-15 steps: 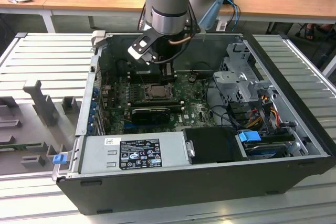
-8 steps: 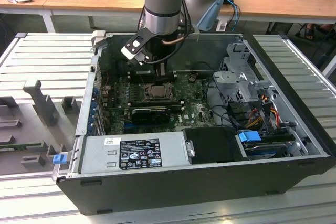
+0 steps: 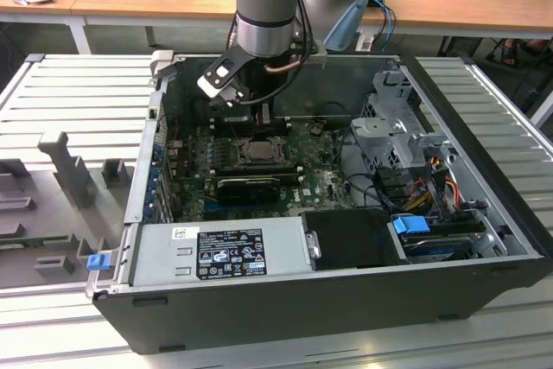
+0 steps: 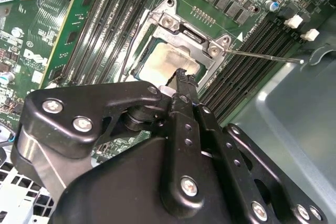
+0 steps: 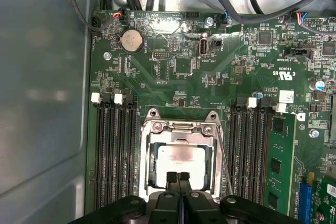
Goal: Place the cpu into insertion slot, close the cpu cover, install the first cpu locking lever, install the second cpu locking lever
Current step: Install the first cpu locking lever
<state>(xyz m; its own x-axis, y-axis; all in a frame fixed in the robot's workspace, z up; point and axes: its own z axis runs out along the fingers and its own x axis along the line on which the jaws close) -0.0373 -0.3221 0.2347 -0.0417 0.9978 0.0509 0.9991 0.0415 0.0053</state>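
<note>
The gripper, its one pair of black fingers pressed tip to tip with nothing between them, hangs right above the insertion slot. The one cpu sits in that slot, pale face up, and the one cpu cover lies flat over it, framing it. Two thin wire levers flank the slot: one juts out across the black memory slots, which stand in two banks either side of the slot; the other curves along the opposite side. Farther from the slot lies one round coin cell.
</note>
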